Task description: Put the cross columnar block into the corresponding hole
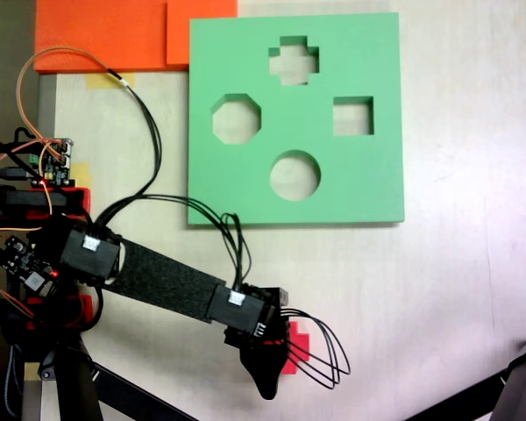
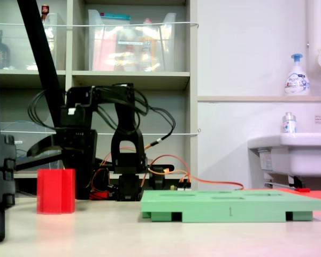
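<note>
Red foam cross columnar block [image 2: 55,190] stands upright.

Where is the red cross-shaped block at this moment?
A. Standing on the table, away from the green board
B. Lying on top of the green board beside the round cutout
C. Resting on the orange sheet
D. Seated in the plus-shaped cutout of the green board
A: the red block stands upright on the table, clear of the green board, whose plus-shaped cutout is unfilled.
</note>
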Available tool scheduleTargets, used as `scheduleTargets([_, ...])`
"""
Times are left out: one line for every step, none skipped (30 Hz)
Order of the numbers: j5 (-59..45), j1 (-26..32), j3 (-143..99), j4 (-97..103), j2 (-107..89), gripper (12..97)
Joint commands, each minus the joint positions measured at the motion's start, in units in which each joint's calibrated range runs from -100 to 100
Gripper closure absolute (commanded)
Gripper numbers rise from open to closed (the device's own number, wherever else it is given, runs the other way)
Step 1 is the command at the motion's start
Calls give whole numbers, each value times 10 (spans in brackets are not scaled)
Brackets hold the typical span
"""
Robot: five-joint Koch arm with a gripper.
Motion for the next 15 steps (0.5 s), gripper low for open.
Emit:
scheduleTargets([-3,0,43,20,16,159])
scheduleTargets([-3,0,53,20,30,160])
scheduleTargets([-3,0,60,20,41,159])
scheduleTargets([-3,0,65,20,51,160])
scheduleTargets([-4,-1,69,20,60,160])
scheduleTargets([-4,-1,72,20,69,160])
scheduleTargets([-4,-1,73,21,78,160])
scheduleTargets([-4,-2,73,20,87,160])
scheduleTargets([-4,-2,73,20,93,160])
scheduleTargets([-4,-2,73,21,100,160])
scheduleTargets([-4,-2,73,21,106,162])
scheduleTargets([-3,-2,73,21,111,162])
scheduleTargets([-3,-2,73,21,118,162])
scheduleTargets([-3,-2,73,21,124,163])
scheduleTargets([-3,-2,73,21,129,163])
